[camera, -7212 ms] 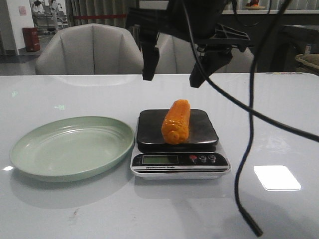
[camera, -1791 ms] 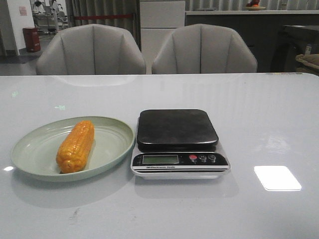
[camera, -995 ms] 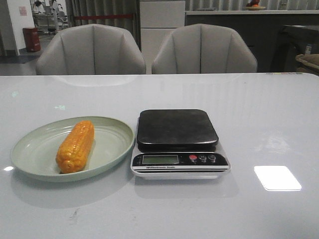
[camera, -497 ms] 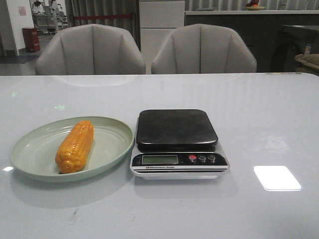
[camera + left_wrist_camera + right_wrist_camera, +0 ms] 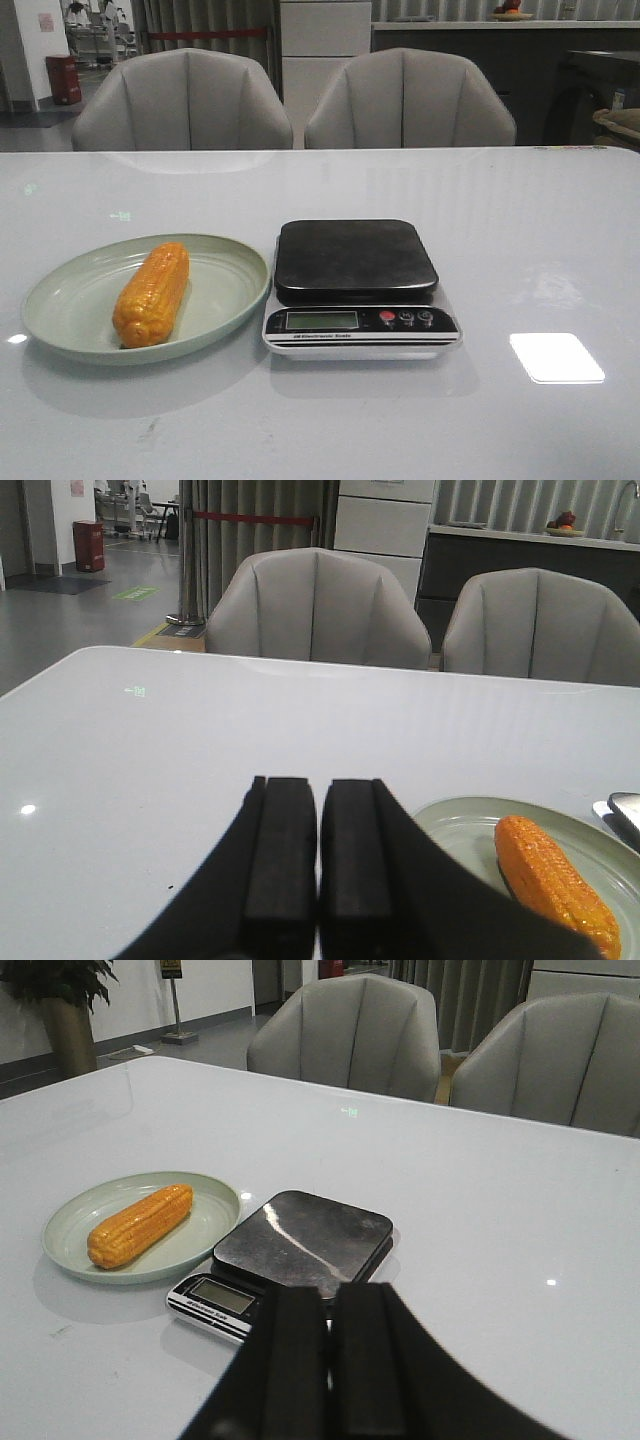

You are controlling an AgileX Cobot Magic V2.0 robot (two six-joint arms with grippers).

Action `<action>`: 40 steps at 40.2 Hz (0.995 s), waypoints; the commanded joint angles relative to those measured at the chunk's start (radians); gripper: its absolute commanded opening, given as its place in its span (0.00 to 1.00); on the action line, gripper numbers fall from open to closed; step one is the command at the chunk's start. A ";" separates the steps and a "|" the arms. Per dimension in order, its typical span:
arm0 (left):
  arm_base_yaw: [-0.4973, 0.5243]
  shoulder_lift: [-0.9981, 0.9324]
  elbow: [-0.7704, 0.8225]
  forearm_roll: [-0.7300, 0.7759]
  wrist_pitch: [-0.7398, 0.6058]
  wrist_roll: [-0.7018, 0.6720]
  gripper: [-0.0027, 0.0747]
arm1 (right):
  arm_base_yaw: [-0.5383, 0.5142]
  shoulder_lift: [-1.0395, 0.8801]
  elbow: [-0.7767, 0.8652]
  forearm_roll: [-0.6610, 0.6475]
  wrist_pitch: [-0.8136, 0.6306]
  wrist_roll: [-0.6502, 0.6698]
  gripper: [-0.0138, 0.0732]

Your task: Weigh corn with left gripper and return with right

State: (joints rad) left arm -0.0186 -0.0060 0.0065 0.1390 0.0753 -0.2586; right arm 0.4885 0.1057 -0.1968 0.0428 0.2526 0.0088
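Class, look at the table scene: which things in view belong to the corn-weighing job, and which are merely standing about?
Belonging to the job: the corn, lying in the green plate; the scale; the left gripper, shut; the right gripper, shut.

Standing about: two grey chairs behind the table; a red bin far back.
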 commanded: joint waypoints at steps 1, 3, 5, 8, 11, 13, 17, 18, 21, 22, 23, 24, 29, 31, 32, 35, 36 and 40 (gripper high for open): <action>-0.001 -0.022 0.000 -0.009 -0.082 -0.003 0.21 | -0.005 0.011 -0.027 -0.011 -0.081 -0.009 0.34; -0.001 -0.022 0.000 -0.009 -0.082 -0.003 0.21 | -0.005 0.011 -0.027 -0.011 -0.081 -0.009 0.34; -0.001 -0.022 0.000 -0.009 -0.082 -0.003 0.21 | -0.005 0.011 -0.027 -0.011 -0.081 -0.009 0.34; -0.001 -0.022 0.000 -0.009 -0.082 -0.003 0.21 | -0.005 0.011 -0.027 -0.011 -0.081 -0.009 0.34; -0.001 -0.022 0.000 -0.009 -0.075 -0.003 0.21 | -0.005 0.011 -0.025 -0.011 -0.081 -0.009 0.34; -0.001 -0.022 0.000 -0.009 -0.082 -0.003 0.21 | -0.005 0.011 -0.022 -0.011 -0.082 -0.009 0.34; -0.001 -0.022 0.000 -0.009 -0.075 -0.003 0.21 | -0.026 0.011 -0.020 -0.011 -0.077 -0.009 0.34; -0.001 -0.022 0.000 -0.009 -0.075 -0.003 0.21 | -0.041 0.011 -0.020 -0.011 -0.079 -0.009 0.34; -0.001 -0.022 0.000 -0.009 -0.082 -0.003 0.21 | -0.095 0.011 -0.020 -0.011 -0.080 -0.009 0.34; -0.001 -0.022 0.000 -0.009 -0.075 -0.003 0.21 | -0.122 0.011 -0.020 -0.011 -0.080 -0.009 0.34; -0.001 -0.022 0.000 -0.009 -0.082 -0.003 0.21 | -0.144 0.011 -0.020 -0.011 -0.080 -0.009 0.34; -0.001 -0.022 0.000 -0.009 -0.075 -0.003 0.21 | -0.173 0.011 -0.020 -0.011 -0.082 -0.009 0.34; -0.001 -0.022 0.000 -0.009 -0.082 -0.003 0.21 | -0.304 0.011 -0.015 -0.011 -0.085 -0.009 0.34; -0.001 -0.022 0.000 -0.009 -0.075 -0.003 0.21 | -0.346 0.011 -0.001 -0.011 -0.101 -0.009 0.34; -0.001 -0.022 0.000 -0.009 -0.082 -0.003 0.21 | -0.361 0.010 0.012 -0.011 -0.113 -0.009 0.34; -0.001 -0.022 0.000 -0.009 -0.075 -0.003 0.21 | -0.398 0.010 0.061 -0.011 -0.192 -0.009 0.34; -0.001 -0.022 0.000 -0.009 -0.082 -0.003 0.21 | -0.403 0.010 0.084 -0.011 -0.228 -0.009 0.34; -0.001 -0.022 0.000 -0.009 -0.075 -0.003 0.21 | -0.404 0.001 0.166 -0.011 -0.346 -0.009 0.34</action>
State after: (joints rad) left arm -0.0186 -0.0060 0.0065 0.1390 0.0771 -0.2586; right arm 0.0930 0.1038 -0.0553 0.0428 0.0824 0.0088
